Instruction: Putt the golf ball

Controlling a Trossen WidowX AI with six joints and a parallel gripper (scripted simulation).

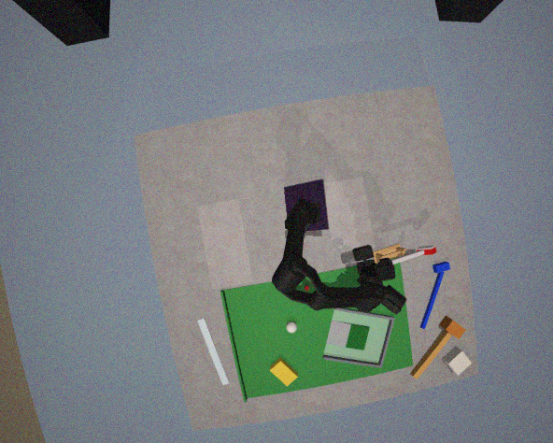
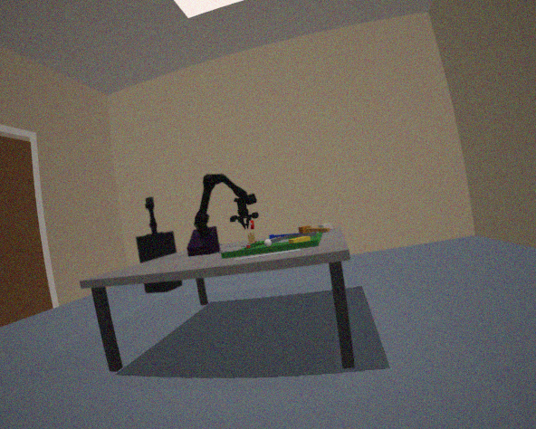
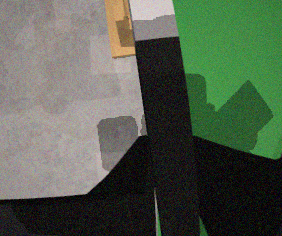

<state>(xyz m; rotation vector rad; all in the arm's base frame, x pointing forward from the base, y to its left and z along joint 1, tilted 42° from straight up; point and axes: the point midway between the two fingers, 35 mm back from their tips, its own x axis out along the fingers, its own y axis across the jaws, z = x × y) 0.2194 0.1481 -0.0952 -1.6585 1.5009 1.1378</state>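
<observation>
Red putter (image 1: 403, 257) clamped at its dark grip end between the two black fingers of the gripper (image 1: 373, 266), white shaft running away from the fingertips to a small red head. In the wrist view, dark grip section (image 3: 165, 141) filling the gap between the fingers, white shaft beyond, a tan wooden rest (image 3: 119, 10) just to one side of the shaft. Seemingly lifted off that rest (exterior view too small to confirm how far).

Beyond the fingers on the other side, green mat (image 1: 262, 343). Golf ball (image 1: 291, 327) well apart from the fingers, out on the mat. Raised green (image 1: 358, 337) with its pale ramp border nearer, just past the wrist. Yellow block (image 1: 283, 372) farther off. Blue putter (image 1: 433, 295), wooden mallet (image 1: 437, 346) and white cube (image 1: 458, 361) off the mat, not needed.

Judged step: securing and lifting. Best done by keeping the squeeze firm, rising straight up before swinging, so the long shaft neither twists in the fingers nor clips the rest.
</observation>
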